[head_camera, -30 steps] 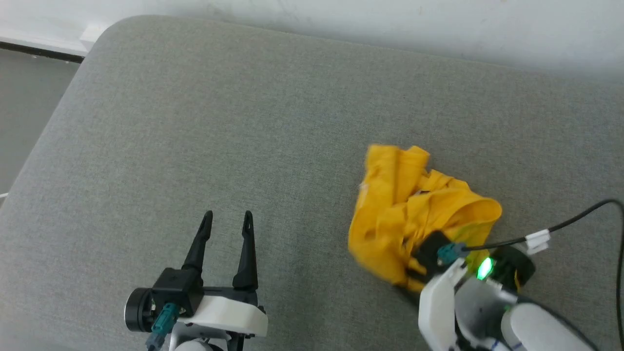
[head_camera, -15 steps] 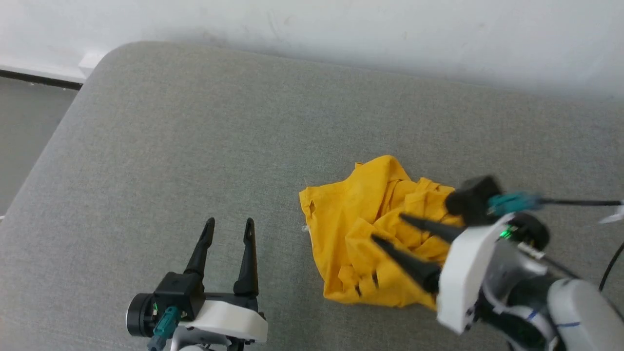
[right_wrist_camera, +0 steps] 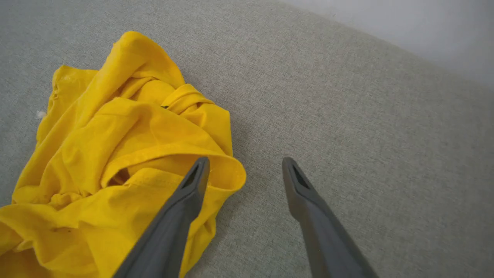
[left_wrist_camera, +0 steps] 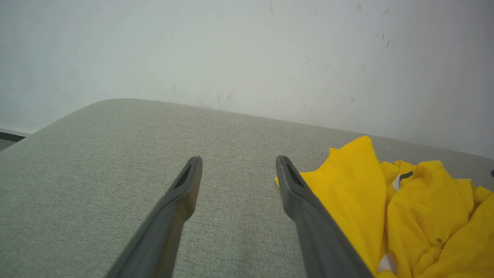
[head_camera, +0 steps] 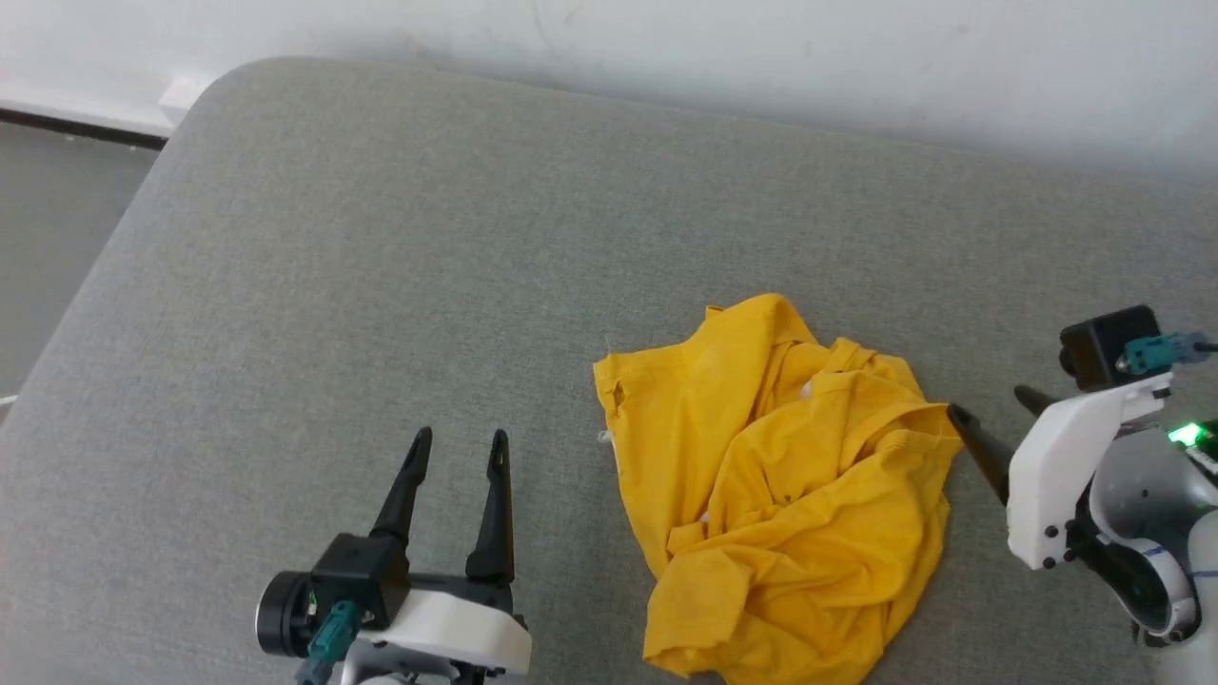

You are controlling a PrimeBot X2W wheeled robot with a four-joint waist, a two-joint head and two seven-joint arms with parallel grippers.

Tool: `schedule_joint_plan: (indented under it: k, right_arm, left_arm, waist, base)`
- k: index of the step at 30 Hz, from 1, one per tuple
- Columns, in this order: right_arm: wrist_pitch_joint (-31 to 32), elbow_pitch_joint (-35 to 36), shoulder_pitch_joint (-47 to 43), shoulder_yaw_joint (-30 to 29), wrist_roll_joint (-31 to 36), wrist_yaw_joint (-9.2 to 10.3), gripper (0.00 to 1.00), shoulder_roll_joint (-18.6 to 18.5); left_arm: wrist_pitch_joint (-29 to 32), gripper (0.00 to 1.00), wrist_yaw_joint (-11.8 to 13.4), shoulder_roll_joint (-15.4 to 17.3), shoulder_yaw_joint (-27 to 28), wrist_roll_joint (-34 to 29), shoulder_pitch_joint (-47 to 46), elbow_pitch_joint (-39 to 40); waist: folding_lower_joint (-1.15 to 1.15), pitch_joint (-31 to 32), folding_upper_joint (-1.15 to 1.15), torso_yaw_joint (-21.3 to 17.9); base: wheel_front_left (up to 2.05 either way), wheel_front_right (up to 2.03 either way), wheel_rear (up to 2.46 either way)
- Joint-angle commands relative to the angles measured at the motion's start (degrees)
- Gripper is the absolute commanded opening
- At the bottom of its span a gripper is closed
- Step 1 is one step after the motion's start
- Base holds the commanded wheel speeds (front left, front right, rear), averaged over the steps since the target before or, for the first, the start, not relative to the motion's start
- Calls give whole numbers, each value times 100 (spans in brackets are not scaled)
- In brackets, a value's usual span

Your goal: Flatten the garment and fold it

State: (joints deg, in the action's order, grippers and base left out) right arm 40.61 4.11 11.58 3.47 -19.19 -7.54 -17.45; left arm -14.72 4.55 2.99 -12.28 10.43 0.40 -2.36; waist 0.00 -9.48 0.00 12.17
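The garment [head_camera: 780,495] is a bright yellow T-shirt lying crumpled in a heap on the grey cushion, right of centre and reaching the near edge of the head view. Mostly plain yellow shows, with small white and black bits [left_wrist_camera: 401,179] among the folds. My right gripper [head_camera: 990,401] is open just off the heap's right edge, holding nothing; in the right wrist view its left finger [right_wrist_camera: 193,185] overlaps a rolled hem of the garment [right_wrist_camera: 115,154]. My left gripper [head_camera: 459,440] stands open and empty to the left of the garment [left_wrist_camera: 405,216].
The grey fabric cushion [head_camera: 428,238] has a rounded far-left corner. A pale wall [head_camera: 761,57] runs behind it, and floor [head_camera: 48,219] shows past the left edge. Bare cushion spreads to the left of the shirt and beyond it.
My right gripper opened, let go of the garment and drew back to the right. The shirt dropped and spread into a wider heap. The head camera shifted a little.
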Motion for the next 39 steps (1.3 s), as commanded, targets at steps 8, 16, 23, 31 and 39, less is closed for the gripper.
schedule_joint_plan:
  k: [8,16,23,31,39]
  right_arm:
    - [78,-724,118,301,-99,5,76,47]
    - [-334,-640,744,212,-118,5,0,209]
    - [-846,-412,1079,-819,84,5,0,172]
    - [-997,149,-346,-2993,230,5,0,745]
    - [-987,90,-1982,-3929,443,5,2,1416]
  left_arm:
    - [-28,100,-11,-11,-55,43,-190,-16]
    - [-28,100,58,-11,45,40,-166,-11]
    - [-28,100,16,-11,89,-5,-169,-20]
    - [-28,100,-5,-11,95,-58,-174,-20]
    - [-28,100,-40,-11,99,-97,-243,-47]
  waist:
    - [0,-275,0,237]
    - [0,-224,0,45]
    - [0,-80,0,-357]
    - [0,-125,0,-651]
    - [0,-320,0,-742]
  base:
    - [0,0,0]
    - [0,0,0]
    - [0,0,0]
    - [0,0,0]
    - [0,0,0]
